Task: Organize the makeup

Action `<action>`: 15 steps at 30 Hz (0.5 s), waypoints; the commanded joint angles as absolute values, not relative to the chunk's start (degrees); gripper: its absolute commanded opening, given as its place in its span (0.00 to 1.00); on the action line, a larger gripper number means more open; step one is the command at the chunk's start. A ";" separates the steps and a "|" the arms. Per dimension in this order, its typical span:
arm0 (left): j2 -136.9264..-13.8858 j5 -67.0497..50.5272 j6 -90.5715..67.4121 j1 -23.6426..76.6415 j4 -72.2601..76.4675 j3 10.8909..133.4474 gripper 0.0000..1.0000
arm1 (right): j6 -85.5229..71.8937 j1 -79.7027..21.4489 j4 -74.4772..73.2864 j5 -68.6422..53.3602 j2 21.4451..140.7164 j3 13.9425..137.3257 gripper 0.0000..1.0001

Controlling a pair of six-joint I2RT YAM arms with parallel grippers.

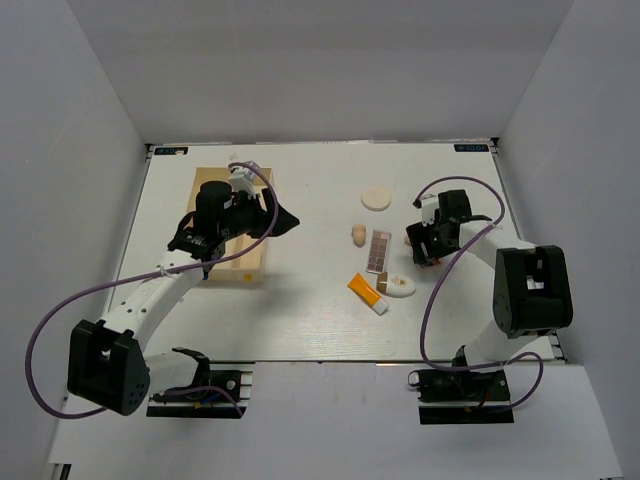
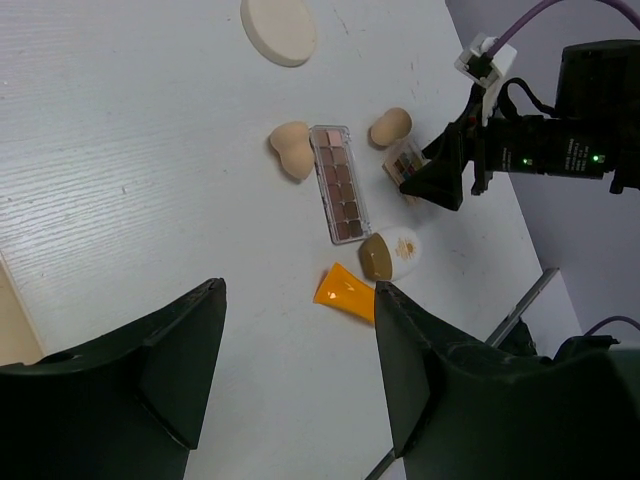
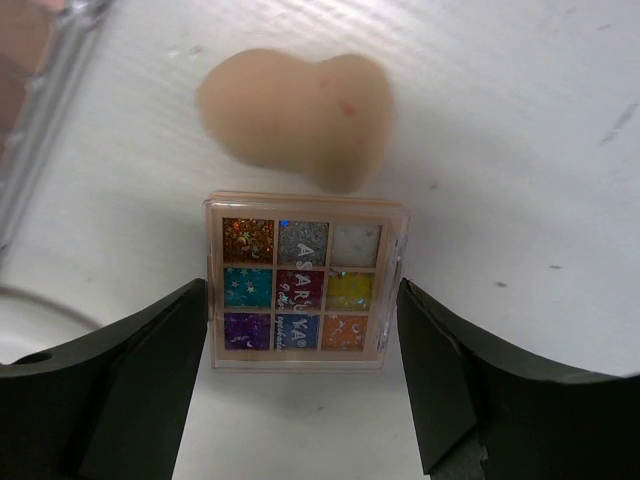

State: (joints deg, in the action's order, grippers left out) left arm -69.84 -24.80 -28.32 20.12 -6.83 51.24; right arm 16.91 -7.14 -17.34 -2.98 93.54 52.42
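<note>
The small square glitter palette [image 3: 305, 282] lay flat on the table [image 1: 310, 190], lid up, with a beige sponge [image 3: 295, 115] just beyond it at 12 o'clock in the right wrist view, close to its far edge. The right gripper [image 3: 303, 340] stood over it with jaws wide, one finger at 9 o'clock and one at 3 o'clock, each at a side edge. Firm pressure could not be made out, but the jaws had closed on the case.

To do this step well, the fingers would want to stay square to the two sides and low on the case, closing evenly so it neither pivoted nor nudged the sponge.

In the left wrist view, the long palette [image 2: 338, 184] lay at 9 o'clock of the square one. A second sponge [image 2: 291, 149] sat beside it, with the white oval item [image 2: 392, 254] and orange tube [image 2: 345, 292] nearer the arms. The round disc [image 2: 278, 30] lay well apart toward 12 o'clock.

The left gripper [image 2: 300, 295] hung with jaws apart and empty, over the wooden box [image 1: 232, 262] on the table's 9 o'clock side.
</note>
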 commanded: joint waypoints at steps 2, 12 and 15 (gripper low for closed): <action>-66.63 -24.17 -27.69 20.39 -6.15 50.89 0.71 | 16.00 -8.17 -24.26 -12.81 87.04 53.26 0.24; -54.15 -19.96 -25.58 20.39 -4.74 49.66 0.71 | 17.14 -21.06 -31.55 -21.71 80.85 68.26 0.15; -49.23 -16.01 -24.00 20.39 -5.18 49.22 0.71 | 16.44 -25.12 -30.68 -22.76 85.68 74.41 0.15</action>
State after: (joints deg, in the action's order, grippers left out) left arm -53.54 -20.12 -26.20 20.12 -5.91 49.95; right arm 16.91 -21.65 -29.58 -19.35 82.32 69.32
